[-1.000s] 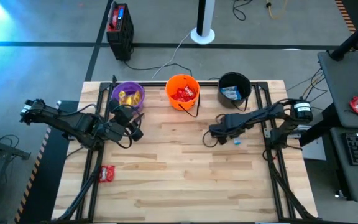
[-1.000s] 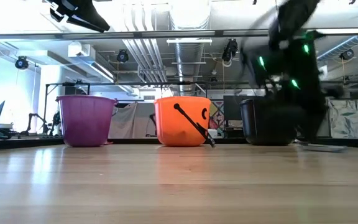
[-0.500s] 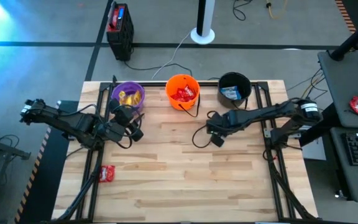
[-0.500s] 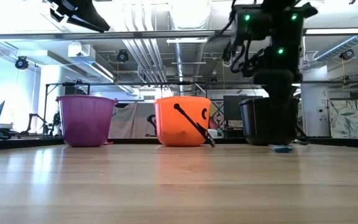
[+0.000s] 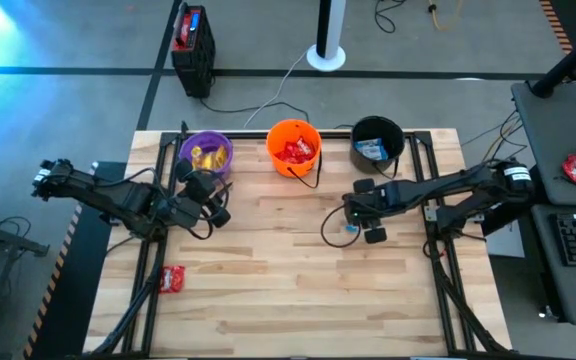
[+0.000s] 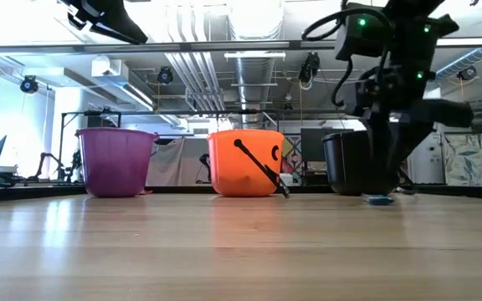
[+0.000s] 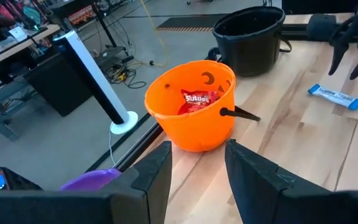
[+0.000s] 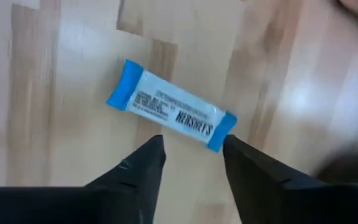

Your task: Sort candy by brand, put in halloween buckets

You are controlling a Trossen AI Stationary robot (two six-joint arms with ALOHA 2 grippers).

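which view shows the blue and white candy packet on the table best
The right wrist view: the flat blue-and-white wrapped candy packet is near the middle of the frame, lettering readable, lying on the wooden table. Left wrist view shows it small; low view a blue sliver; high view a speck.

From straight overhead we see the whole pale wooden slatted table (image 5: 268, 280), while our low camera sits at its surface, facing level across to the round orange plastic bucket (image 6: 243, 163) and the room behind. Our left wrist camera looks from nearby at that bucket (image 7: 191, 118); the right wrist one looks close down on a blue-and-white wrapped candy bar (image 8: 171, 107), shared with the left wrist (image 7: 334, 97).
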